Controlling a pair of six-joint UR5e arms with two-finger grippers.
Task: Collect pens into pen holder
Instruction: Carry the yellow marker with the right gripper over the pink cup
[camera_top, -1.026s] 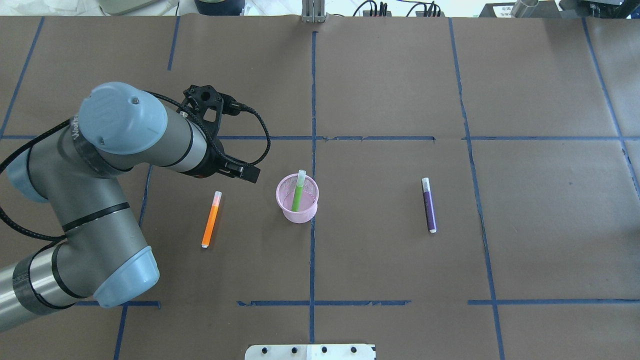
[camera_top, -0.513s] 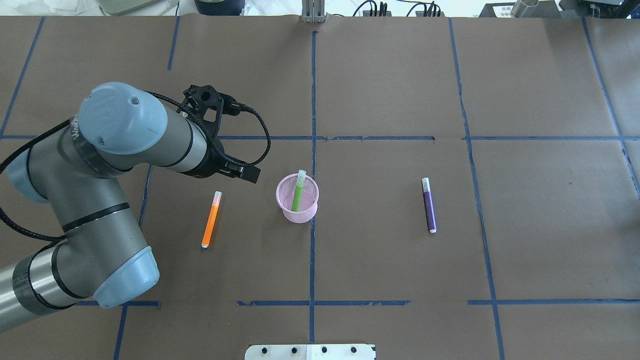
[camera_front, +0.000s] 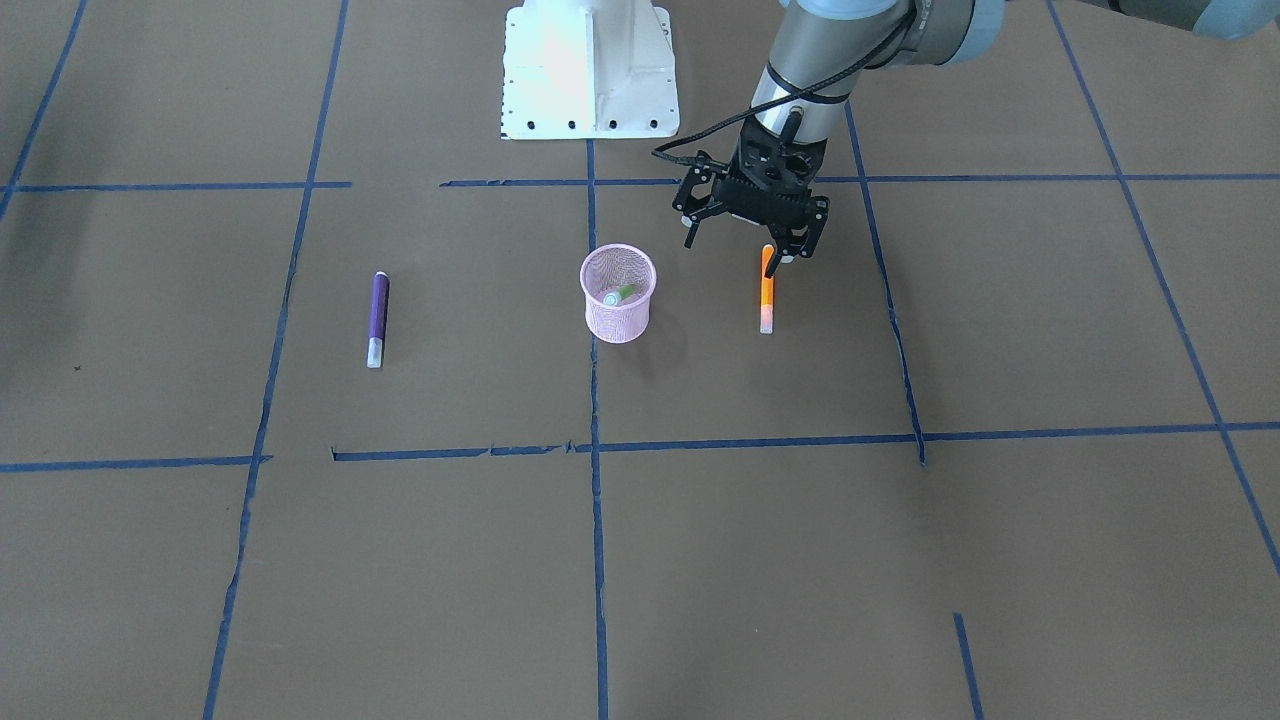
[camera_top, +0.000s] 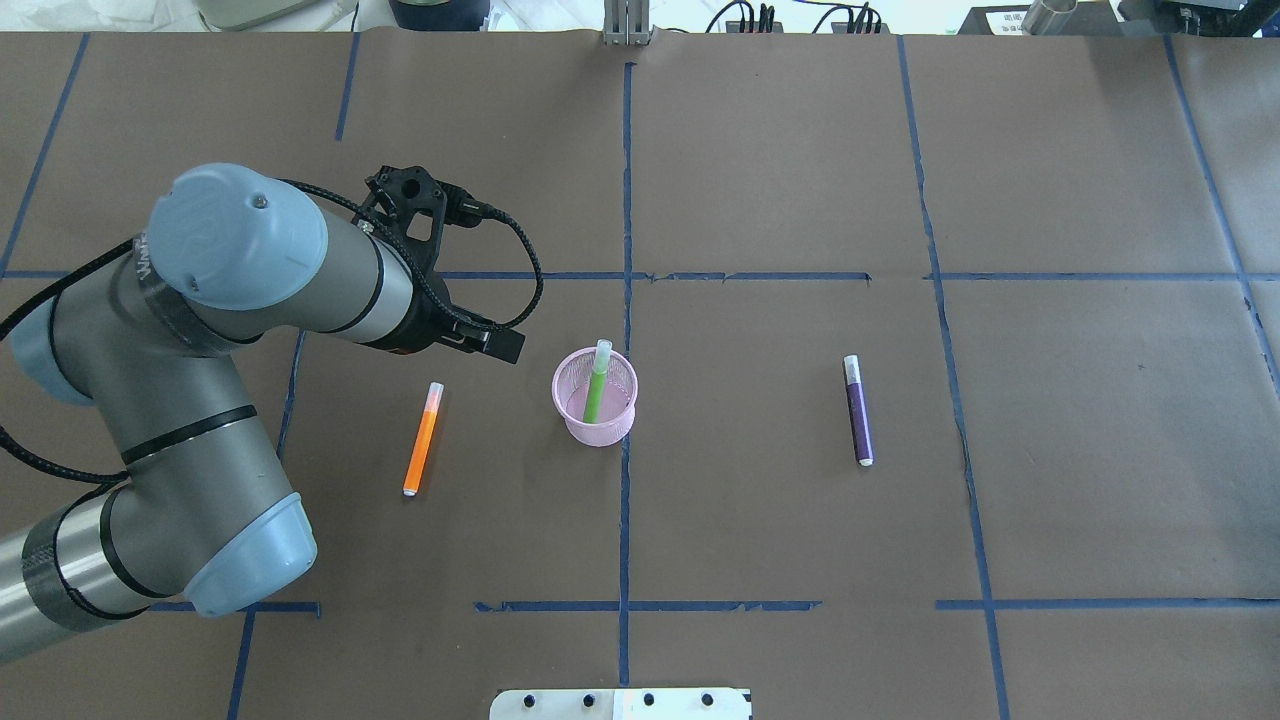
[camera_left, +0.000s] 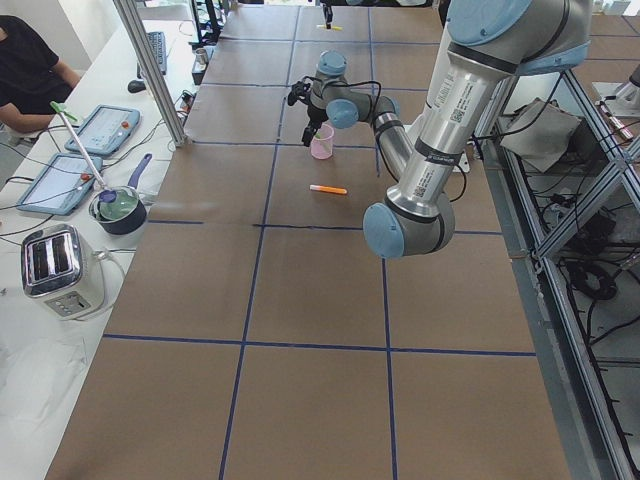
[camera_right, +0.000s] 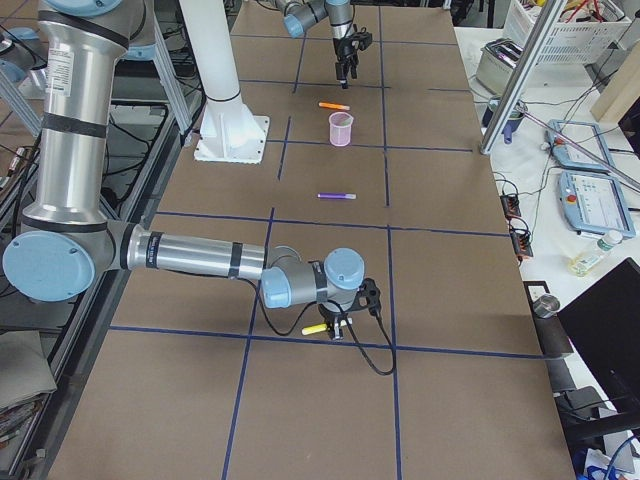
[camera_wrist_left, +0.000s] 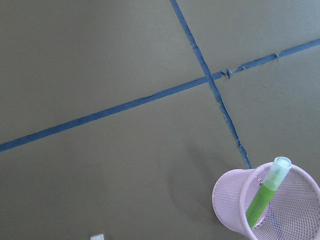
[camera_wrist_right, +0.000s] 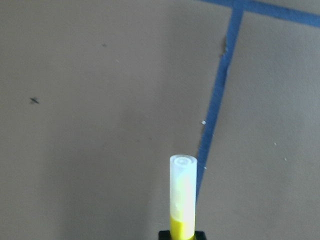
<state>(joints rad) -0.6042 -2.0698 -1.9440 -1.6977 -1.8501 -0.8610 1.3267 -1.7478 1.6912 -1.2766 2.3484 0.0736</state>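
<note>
The pink mesh pen holder (camera_top: 594, 397) stands mid-table with a green pen (camera_top: 596, 385) leaning inside; it also shows in the left wrist view (camera_wrist_left: 265, 205). An orange pen (camera_front: 767, 290) lies beside the holder, on the robot's left. My left gripper (camera_front: 745, 243) is open and empty, well above the table at the orange pen's end nearest the robot. A purple pen (camera_top: 857, 410) lies on the holder's other side. My right gripper (camera_right: 340, 325) is far off near the table's right end, shut on a yellow pen (camera_wrist_right: 182, 200) with a clear cap.
The white robot base plate (camera_front: 588, 70) sits at the table's robot-side edge. Blue tape lines cross the brown table cover. A side table with a toaster (camera_left: 60, 270) and a pot stands beyond the far edge, where a person (camera_left: 30, 70) sits.
My left arm has shifted very slightly. The pens and the holder have not moved.
</note>
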